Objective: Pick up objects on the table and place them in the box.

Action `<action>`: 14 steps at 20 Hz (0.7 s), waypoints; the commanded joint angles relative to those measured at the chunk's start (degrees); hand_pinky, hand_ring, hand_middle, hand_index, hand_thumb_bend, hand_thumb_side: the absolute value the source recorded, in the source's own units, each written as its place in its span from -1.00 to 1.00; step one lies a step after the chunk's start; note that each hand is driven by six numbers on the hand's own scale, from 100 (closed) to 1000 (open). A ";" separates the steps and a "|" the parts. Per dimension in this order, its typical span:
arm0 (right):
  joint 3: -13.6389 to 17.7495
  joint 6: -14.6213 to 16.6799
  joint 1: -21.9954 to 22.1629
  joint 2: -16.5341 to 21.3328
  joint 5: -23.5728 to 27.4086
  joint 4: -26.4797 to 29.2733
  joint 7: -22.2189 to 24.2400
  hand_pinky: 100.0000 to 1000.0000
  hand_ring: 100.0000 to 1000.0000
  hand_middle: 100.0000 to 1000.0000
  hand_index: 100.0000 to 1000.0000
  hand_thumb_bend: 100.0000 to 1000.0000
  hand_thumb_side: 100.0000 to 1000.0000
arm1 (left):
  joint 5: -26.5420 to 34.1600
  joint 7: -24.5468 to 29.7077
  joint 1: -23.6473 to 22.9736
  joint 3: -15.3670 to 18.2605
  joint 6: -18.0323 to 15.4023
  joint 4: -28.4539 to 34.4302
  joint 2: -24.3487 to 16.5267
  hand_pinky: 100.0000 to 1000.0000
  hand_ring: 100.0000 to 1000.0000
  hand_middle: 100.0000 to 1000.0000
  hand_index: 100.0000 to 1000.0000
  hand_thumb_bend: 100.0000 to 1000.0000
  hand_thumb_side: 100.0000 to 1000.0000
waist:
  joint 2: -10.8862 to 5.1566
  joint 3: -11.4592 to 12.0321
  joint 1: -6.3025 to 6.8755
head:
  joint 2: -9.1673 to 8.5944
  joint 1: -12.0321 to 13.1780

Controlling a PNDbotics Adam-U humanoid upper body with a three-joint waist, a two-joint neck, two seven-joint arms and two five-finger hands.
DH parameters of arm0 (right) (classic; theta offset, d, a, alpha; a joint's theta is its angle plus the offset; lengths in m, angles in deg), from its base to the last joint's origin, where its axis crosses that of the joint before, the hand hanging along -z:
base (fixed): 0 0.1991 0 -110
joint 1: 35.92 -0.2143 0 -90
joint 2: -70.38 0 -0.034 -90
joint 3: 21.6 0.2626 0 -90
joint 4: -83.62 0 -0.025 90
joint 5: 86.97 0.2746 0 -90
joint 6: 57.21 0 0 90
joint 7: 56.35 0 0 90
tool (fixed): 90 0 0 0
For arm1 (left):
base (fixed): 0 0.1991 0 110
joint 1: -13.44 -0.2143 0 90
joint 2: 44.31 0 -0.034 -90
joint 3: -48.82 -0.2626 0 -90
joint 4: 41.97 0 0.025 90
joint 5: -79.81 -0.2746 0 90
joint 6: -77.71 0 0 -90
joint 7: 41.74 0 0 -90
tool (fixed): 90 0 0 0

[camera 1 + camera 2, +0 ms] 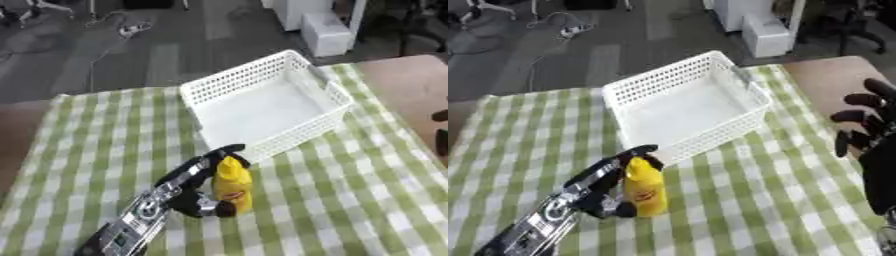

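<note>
Tablecloth, green-and-white check, is covering the table and running askew across both views. Basket, white and perforated, is sitting on the cloth toward the far side, its open top showing a bare white floor. Left arm is coming in from the lower left corner, silver joints showing. Right hand is showing at the right edge of the right eye view, black fingers curling with nothing between them, well apart from the basket. Left hand is wrapping round the bottle, fingers reaching behind its neck and thumb pressing its lower front. Bottle, yellow with a red label, is standing upright on the cloth just before the basket's near wall, outside it.
</note>
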 commanded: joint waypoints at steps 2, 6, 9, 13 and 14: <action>0.48 -0.13 -0.87 0.08 -0.39 0.76 -0.05 -0.74 -0.01 0.14 0.53 0.22 0.06 | -0.62 -0.01 0.99 0.98 -0.93 -0.27 -0.12 0.56 0.59 0.42 0.97 0.64 0.16 | -0.31 -0.28 -0.43 | -0.81 0.73; 0.47 -0.15 -1.01 -0.10 -0.46 0.76 -0.02 -0.74 -0.01 0.14 0.53 0.22 0.06 | -1.05 -0.24 1.20 1.28 -1.41 -1.08 0.12 0.56 0.59 0.41 0.97 0.63 0.16 | 0.00 -0.77 -0.39 | -1.07 0.89; 0.46 -0.19 -1.12 -0.27 -0.51 0.76 0.02 -0.74 -0.01 0.14 0.53 0.22 0.06 | -1.41 -0.53 1.43 1.58 -1.74 -1.72 0.39 0.56 0.58 0.41 0.97 0.62 0.15 | 0.28 -1.20 -0.35 | -1.38 1.12; 0.42 -0.23 -1.32 -0.48 -0.66 0.76 0.14 -0.74 -0.01 0.14 0.53 0.23 0.06 | -1.89 -0.90 1.74 1.96 -2.20 -2.54 0.52 0.56 0.58 0.41 0.96 0.60 0.14 | 0.89 -1.89 -0.30 | -1.92 1.35; 0.42 -0.21 -1.39 -0.50 -0.71 0.76 0.16 -0.74 -0.01 0.14 0.53 0.23 0.06 | -2.01 -0.98 1.83 2.05 -2.30 -2.75 0.56 0.56 0.58 0.41 0.96 0.60 0.11 | 1.10 -2.07 -0.27 | -2.04 1.42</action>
